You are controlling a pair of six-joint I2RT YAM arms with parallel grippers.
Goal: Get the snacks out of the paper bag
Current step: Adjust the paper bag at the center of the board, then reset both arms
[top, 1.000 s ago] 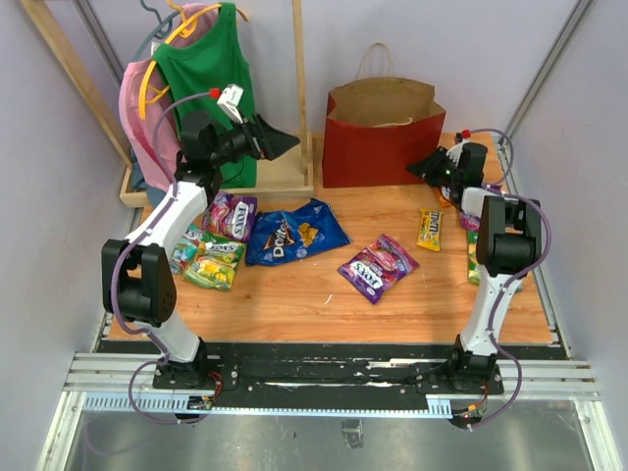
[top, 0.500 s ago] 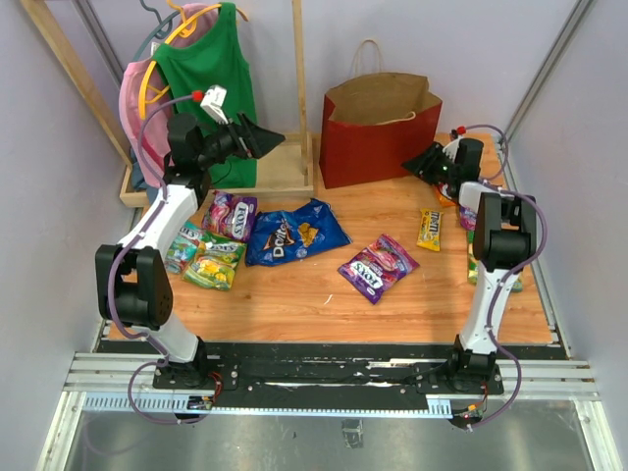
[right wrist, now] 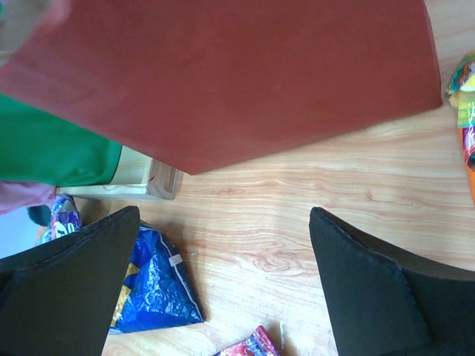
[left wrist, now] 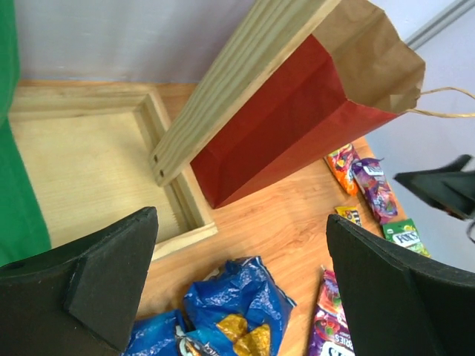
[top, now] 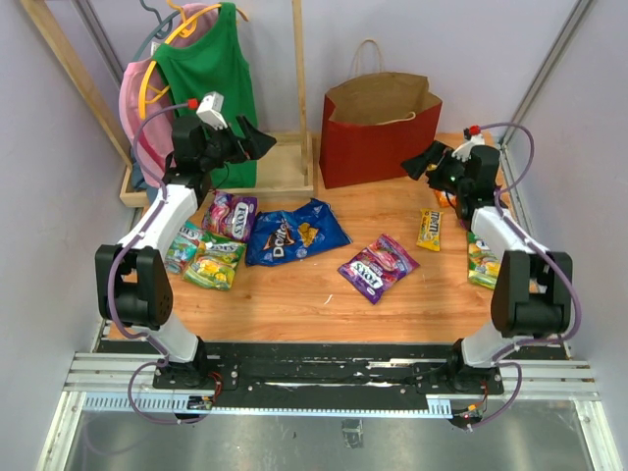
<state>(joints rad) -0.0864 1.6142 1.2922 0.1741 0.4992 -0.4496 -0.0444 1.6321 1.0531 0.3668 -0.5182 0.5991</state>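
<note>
The paper bag [top: 378,137] stood upright at the far edge of the counter [top: 314,304], mouth up, its long side running left to right. It was just right of the wooden rack [top: 294,172], whose post crossed in front of it in the left wrist view.

One blue chip bag [top: 292,234] lay flat with its long axis roughly left to right. Two purple candy bags showed: one [top: 378,267] slanted at mid-counter, one [top: 231,216] at the left beside a teal packet [top: 183,245] and a green-yellow packet [top: 213,267]. One yellow bar [top: 430,229] pointed near to far. More small packets lay at the right, partly hidden by the right arm, so their count could not be told.

The left gripper [top: 257,140] hung over the rack base, jaws wide and empty. The right gripper [top: 414,163] faced the paper bag's right end, also wide apart and holding nothing. A green top [top: 211,69] and a pink garment [top: 132,98] hung on the rack.
</note>
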